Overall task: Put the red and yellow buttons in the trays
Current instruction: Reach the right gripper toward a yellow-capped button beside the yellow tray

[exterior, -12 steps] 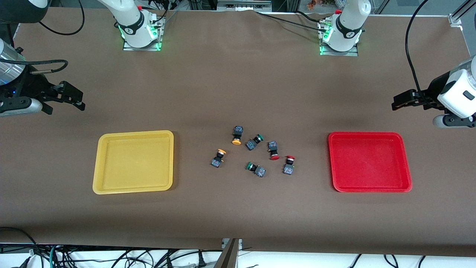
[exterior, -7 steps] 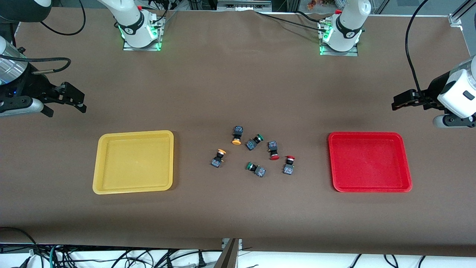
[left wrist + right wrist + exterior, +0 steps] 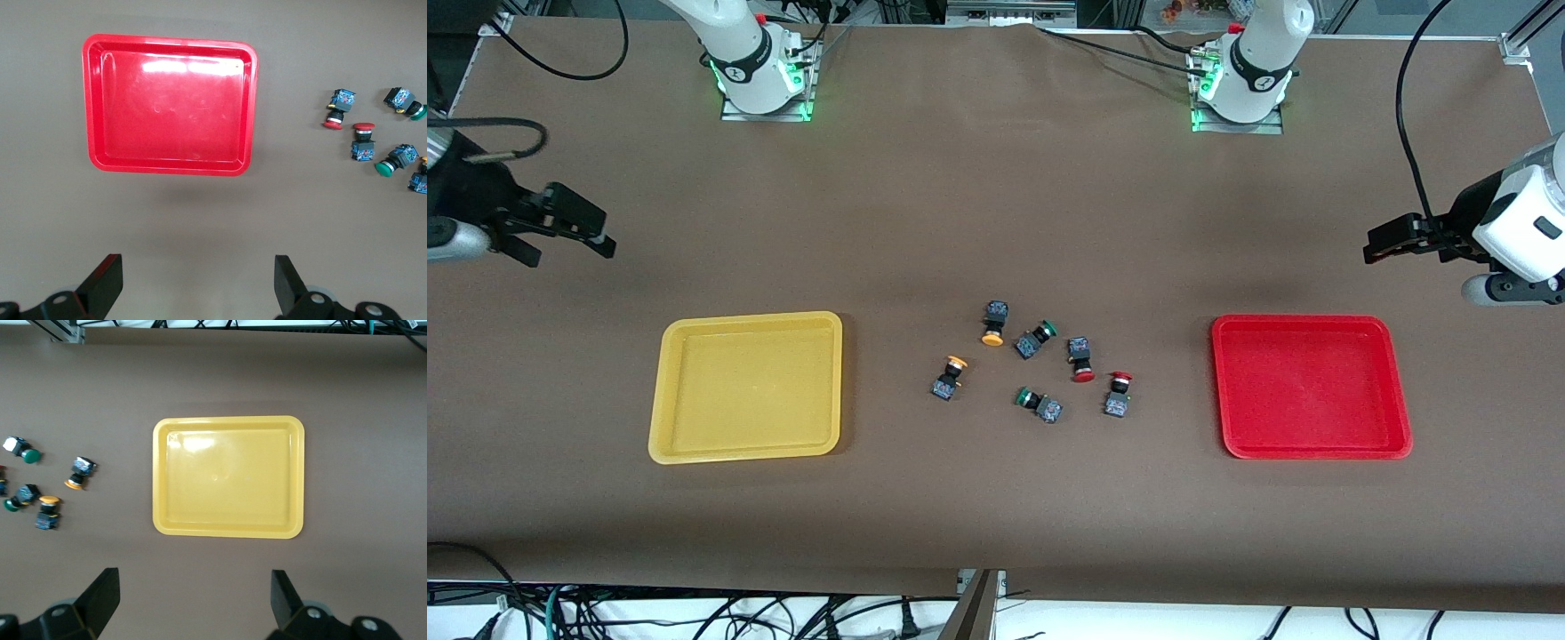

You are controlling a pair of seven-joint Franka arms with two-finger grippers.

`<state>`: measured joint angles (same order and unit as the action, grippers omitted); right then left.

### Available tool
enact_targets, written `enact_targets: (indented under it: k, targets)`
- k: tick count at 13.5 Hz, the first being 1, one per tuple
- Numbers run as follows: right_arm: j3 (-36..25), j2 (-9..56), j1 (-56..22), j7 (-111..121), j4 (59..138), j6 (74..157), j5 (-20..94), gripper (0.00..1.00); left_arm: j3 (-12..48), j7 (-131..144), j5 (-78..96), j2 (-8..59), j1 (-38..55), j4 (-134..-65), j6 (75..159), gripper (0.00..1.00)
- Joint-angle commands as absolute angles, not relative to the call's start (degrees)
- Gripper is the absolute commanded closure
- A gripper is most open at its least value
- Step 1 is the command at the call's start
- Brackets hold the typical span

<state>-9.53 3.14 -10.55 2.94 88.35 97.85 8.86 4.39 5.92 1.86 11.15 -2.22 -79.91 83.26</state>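
Six buttons lay clustered between the yellow tray (image 3: 663,391) and red tray (image 3: 1400,391): two red-capped buttons (image 3: 1082,359), two yellow-capped buttons (image 3: 949,377), two green-capped buttons (image 3: 1039,404). The left gripper (image 3: 198,291) and right gripper (image 3: 193,600) hung over bare table, jaws spread, empty.

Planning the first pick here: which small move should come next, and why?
Probably bring the right gripper, open and over bare table near the yellow tray, toward the nearer yellow button. All buttons lie clustered between the empty trays, and the left gripper waits open near the red tray.

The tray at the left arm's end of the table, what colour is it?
Red; the left wrist view shows it best.
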Motion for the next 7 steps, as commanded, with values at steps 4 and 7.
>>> enact_targets:
  k: [4,7]
  targets:
    - [-7.65,18.15,-19.48,3.24,86.93,101.82,9.41,0.0,4.31,4.75,0.88,12.13,-1.93,-77.87,82.62,0.0]
    - [-7.38,34.22,-27.05,-8.64,77.22,112.21,7.73,0.0,4.31,4.92,0.88,13.17,-1.85,-77.87,82.62,0.0]
